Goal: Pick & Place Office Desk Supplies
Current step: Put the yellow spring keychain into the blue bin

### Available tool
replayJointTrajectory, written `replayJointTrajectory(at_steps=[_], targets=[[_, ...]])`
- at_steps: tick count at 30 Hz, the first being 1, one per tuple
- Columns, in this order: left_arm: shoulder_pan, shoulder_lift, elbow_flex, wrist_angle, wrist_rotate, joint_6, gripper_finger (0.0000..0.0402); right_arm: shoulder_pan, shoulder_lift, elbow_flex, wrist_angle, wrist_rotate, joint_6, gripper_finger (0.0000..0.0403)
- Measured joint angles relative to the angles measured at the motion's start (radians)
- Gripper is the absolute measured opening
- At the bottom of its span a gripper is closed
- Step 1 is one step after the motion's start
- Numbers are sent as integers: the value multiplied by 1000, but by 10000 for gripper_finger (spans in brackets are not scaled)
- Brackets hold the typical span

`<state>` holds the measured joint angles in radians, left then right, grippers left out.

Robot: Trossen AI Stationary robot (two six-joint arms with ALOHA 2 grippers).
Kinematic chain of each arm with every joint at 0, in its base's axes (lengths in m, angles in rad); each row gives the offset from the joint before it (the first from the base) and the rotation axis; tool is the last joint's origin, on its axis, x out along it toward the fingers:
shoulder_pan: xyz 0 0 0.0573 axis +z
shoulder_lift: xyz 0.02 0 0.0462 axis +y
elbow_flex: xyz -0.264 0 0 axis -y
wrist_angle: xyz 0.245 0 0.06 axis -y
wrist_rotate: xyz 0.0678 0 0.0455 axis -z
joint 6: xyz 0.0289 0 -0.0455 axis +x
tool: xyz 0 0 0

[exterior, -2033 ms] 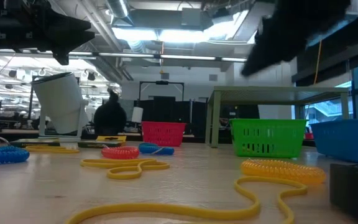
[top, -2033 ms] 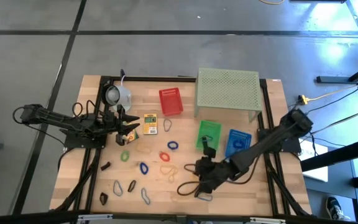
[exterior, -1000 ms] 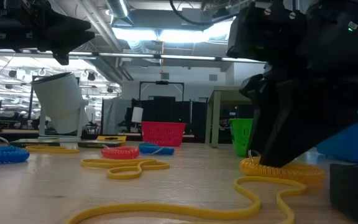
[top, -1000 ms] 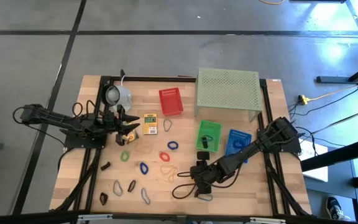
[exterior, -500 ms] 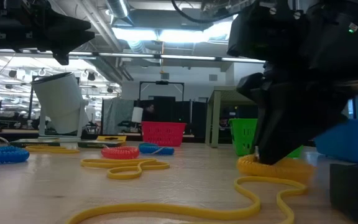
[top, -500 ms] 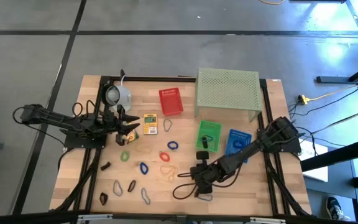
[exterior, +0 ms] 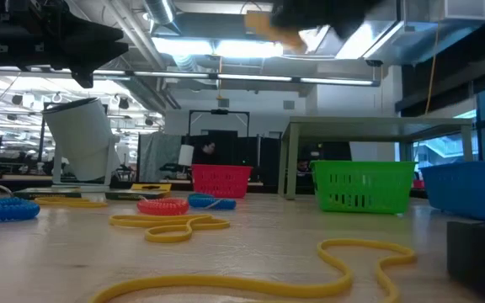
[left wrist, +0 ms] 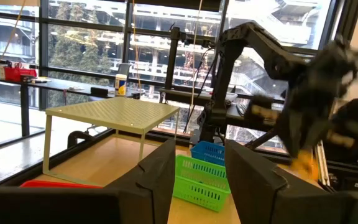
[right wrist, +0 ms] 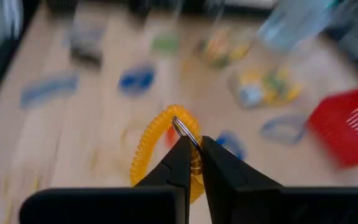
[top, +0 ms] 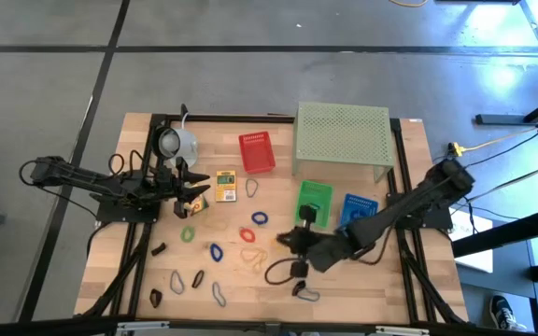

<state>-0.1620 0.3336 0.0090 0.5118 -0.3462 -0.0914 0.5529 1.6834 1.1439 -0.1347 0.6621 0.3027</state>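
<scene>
- Lifted off the table (top: 409,159) since half a second ago: the right gripper (right wrist: 190,155), earlier pressed down on the orange coil loop (right wrist: 160,146) in the low view, now raised, with the coil gone from its spot on the wood.
- Fingers (right wrist: 225,171) of that gripper nearly closed, pinching the coil's metal ring; coil hanging as a springy orange spiral, blurred in the right wrist view.
- In the high view, right gripper (top: 299,243) above the table's front middle, near the green basket (top: 314,201).
- Left gripper (top: 192,194) parked at the table's left side beside the yellow printed box (top: 226,185); fingers (left wrist: 160,174) parted and holding nothing.
- Three baskets: red basket (top: 257,152) toward the back, green one and blue basket (top: 355,211) side by side in front of the pale green perforated stand (top: 342,135). Contents of each hard to make out from above.
- One pale mug-like object (top: 177,142) at the back left.
- Loose loops on the wood, counted roughly from above: about three blue, such as a blue loop (top: 260,217), one red loop (top: 247,234), one green loop (top: 188,233), plus a few pale yellow bands.
- About three small dark clips near the front left, for instance a dark clip (top: 158,249).
</scene>
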Motion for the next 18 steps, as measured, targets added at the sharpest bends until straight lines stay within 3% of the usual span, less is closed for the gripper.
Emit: replayJointTrajectory(at_steps=[4, 11, 14, 18], targets=[[0, 0, 0, 0, 0, 0, 132, -1, -73, 1, 197, 80, -54, 29], [0, 0, 0, 0, 0, 0, 132, 0, -112, 1, 458, 82, -235, 30], [0, 0, 0, 0, 0, 0, 132, 0, -112, 1, 490, 82, -277, 30], [0, 0, 0, 0, 0, 0, 132, 2, -112, 1, 450, 88, -211, 30]])
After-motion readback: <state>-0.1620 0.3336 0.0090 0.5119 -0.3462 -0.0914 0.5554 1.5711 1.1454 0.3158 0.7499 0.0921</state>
